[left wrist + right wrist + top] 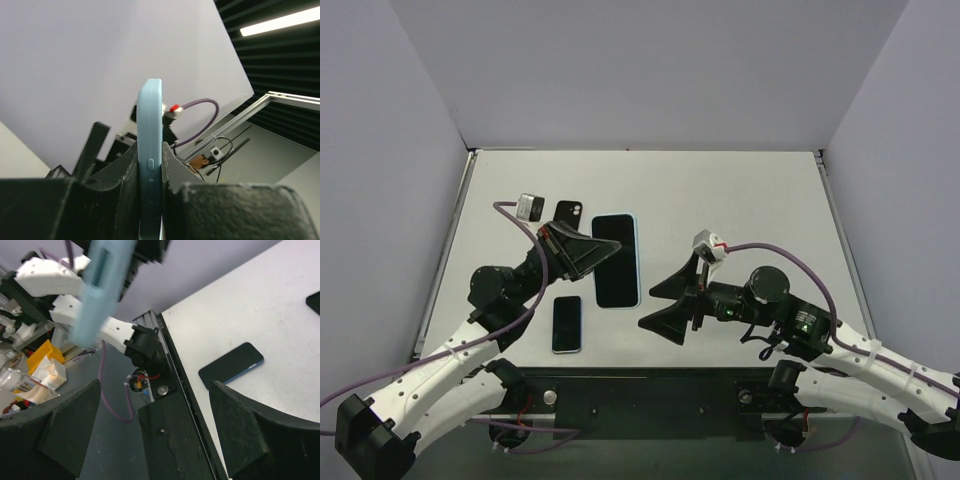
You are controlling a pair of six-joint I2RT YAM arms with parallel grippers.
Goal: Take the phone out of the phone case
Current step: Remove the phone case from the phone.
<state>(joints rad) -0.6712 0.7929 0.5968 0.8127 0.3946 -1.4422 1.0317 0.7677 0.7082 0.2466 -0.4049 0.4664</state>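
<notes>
bench [720, 200]: pale and flat; the loose items lie on it.
cased phone [617, 262]: dark screen framed by a light-blue case with rounded corners; side buttons show on its edge in the left wrist view.
where: over the bench's left-middle, in the left tool's grip.
direction: screen faces up at the overhead camera; long axis runs from the near edge toward the far edge.
left tool [600, 252]: clenched on the cased phone, a finger on each face.
right tool [665, 305]: released, jaws wide, holding nothing, just right of the cased phone.
small phone [567, 324]: flat on the bench, blue-edged, nearer the arm bases.
black case [569, 211]: lying on the bench beyond the left tool.
hard to make out: in the right wrist view the cased phone is a blurred blue streak, cut off at the top; in the left wrist view the fingers hide its lower end.
</notes>
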